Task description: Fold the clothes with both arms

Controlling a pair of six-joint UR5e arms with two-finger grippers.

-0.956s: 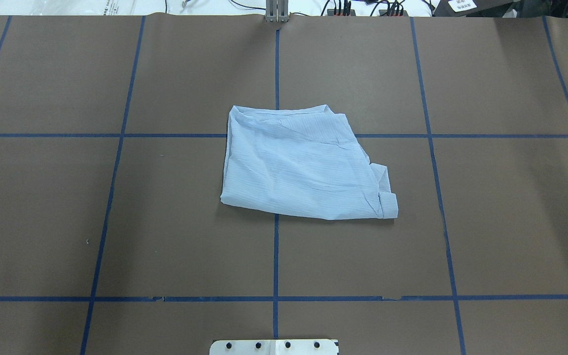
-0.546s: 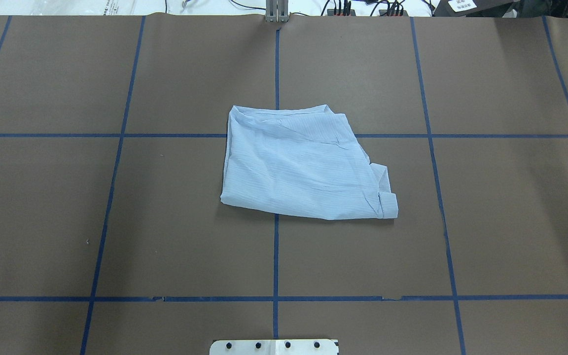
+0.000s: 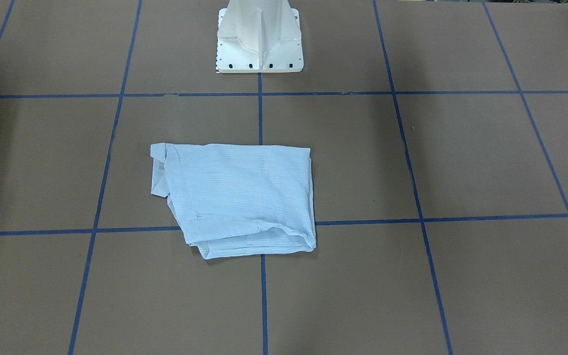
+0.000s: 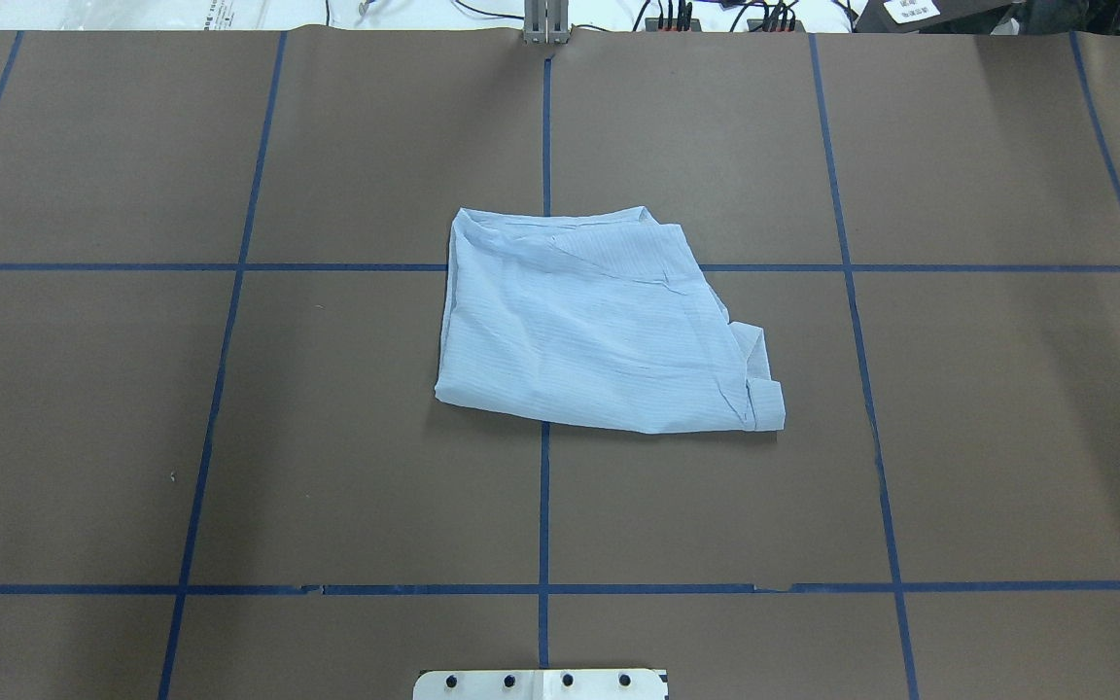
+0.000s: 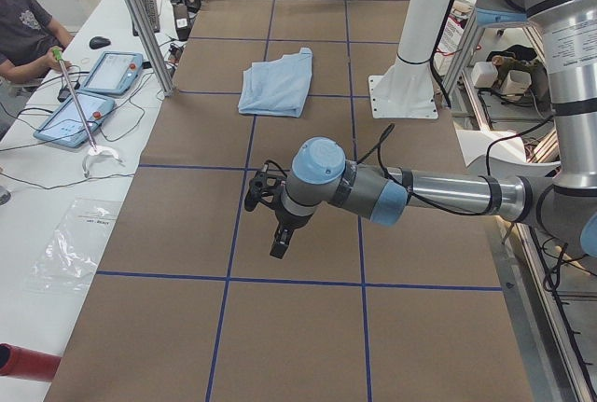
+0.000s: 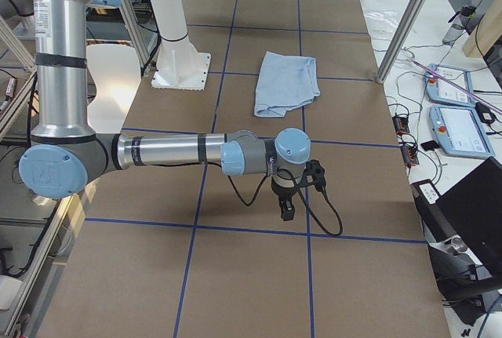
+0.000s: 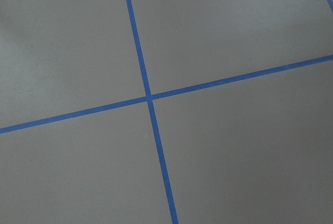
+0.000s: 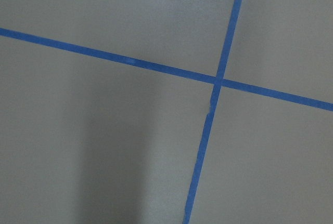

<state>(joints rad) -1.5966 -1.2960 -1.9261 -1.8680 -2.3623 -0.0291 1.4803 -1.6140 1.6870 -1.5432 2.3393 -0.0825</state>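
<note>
Shirt [image 4: 589, 331] on table [image 4: 229, 437], centre — pedestal [image 3: 259, 39] robot-side; left tool [image 5: 278, 249], right tool [image 6: 287, 213] opposite ends.

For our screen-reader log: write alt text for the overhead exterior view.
A pale blue striped shirt, folded into a rough, slightly skewed rectangle, lies flat near the middle of a brown table marked with a grid of blue tape lines. A white base plate with dark bolts shows at the near edge.

Nothing written can be read. A white paper sticker [image 4: 910, 10] on a black object past the far edge of the brown grid-taped table [image 4: 346, 486] carries dark print that is too small. The clear plastic bag [image 5: 67, 251] beside that table bears a blurred mark.
</note>
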